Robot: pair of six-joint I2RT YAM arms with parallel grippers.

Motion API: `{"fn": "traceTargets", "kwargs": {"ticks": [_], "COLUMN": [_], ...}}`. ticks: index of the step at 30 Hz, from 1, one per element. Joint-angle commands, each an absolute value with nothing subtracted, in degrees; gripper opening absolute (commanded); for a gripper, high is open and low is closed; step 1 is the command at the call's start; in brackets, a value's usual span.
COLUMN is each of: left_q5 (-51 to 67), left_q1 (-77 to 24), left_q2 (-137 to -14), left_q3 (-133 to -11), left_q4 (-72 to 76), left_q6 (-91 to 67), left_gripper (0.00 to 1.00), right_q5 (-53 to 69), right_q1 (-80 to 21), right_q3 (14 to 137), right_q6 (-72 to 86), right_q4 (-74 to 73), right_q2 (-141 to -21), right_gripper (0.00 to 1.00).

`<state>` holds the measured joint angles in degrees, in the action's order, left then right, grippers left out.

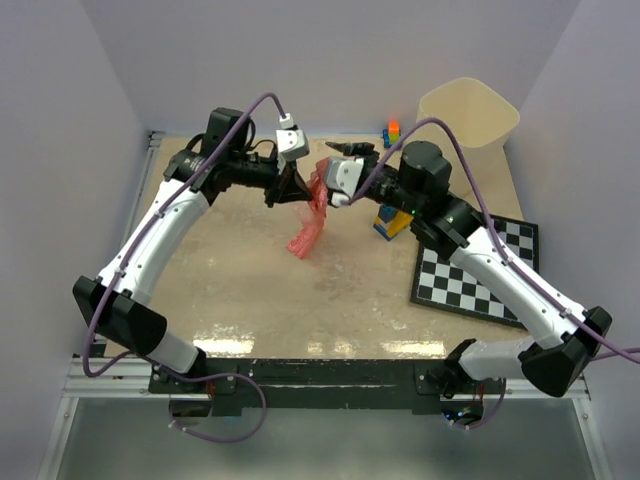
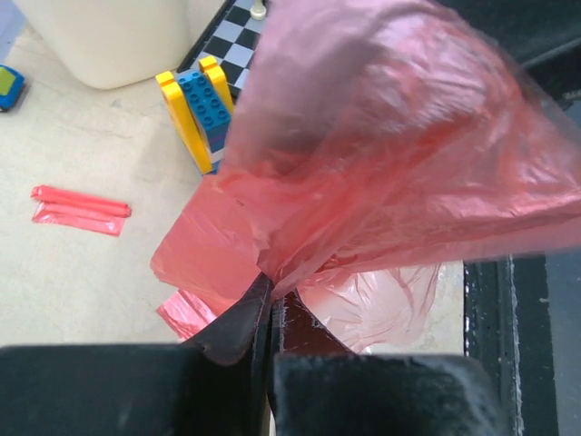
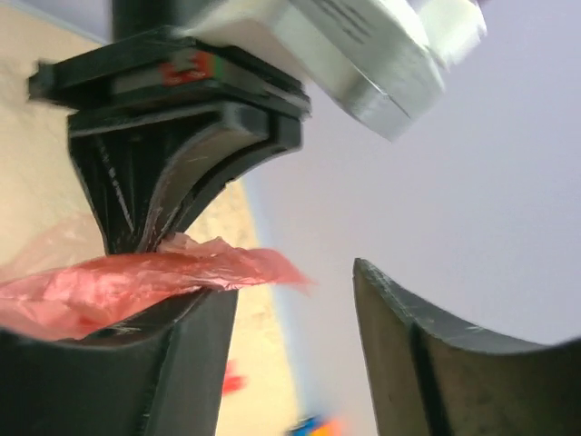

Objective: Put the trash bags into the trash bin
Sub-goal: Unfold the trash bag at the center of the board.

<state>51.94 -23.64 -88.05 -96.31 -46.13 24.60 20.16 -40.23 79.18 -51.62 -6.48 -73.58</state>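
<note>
Pinching bag [image 2: 381,163], left end effector [image 2: 271,295], seemingly aloft

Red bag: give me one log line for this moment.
left gripper: shut on red bag, held above table | right gripper: open beside bag | folded red strip: on table | trash bin: neither inside
</note>
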Motion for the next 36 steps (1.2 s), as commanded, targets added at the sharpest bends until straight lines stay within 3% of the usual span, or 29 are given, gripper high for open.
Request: {"fn": "traceTargets", "kwargs": {"ticks": [1, 2, 7, 11, 19, 36], "left_q5": [50.2, 50.1, 50.5, 50.1, 50.5, 51.7], "left_q1": [-22.5, -21.8, -18.1, -17.8, -17.8, -17.8], "left_q2": [-82.0, -80.6, -74.6, -74.6, -74.9, -75.4], "left_q3": [-91.3, -89.4, -80.3, -79.8, -79.6, -81.0], "left_q4": [-37.5, -34.9, -19.3, -16.4, -14.1, -16.0], "left_q6": [18.9, 16.4, 5.3, 2.7, 0.5, 1.8], "left_gripper": [0.0, 0.0, 0.0, 0.0, 0.0, 0.0], "right_q5": [9.1, 7.6, 20.0, 37.3, 57.5, 60.1], "right_q1": [-39.4, -38.4, -28.8, -27.1, -27.5, -28.0], "right_q3": [85.1, 86.3, 89.6, 87.9, 85.3, 90.4], "right_q6": [-25.2, -20.1, -3.8, -6.2, -1.1, 1.3], "right_q4": [-4.8, -5.7, -11.9, -15.1, -6.3, -0.4], "right_q2": [-76.3, -76.9, -77.1, -76.5, -79.3, -84.5], "right_gripper": [0.66, 0.7, 0.68, 0.6, 0.64, 0.58]}}
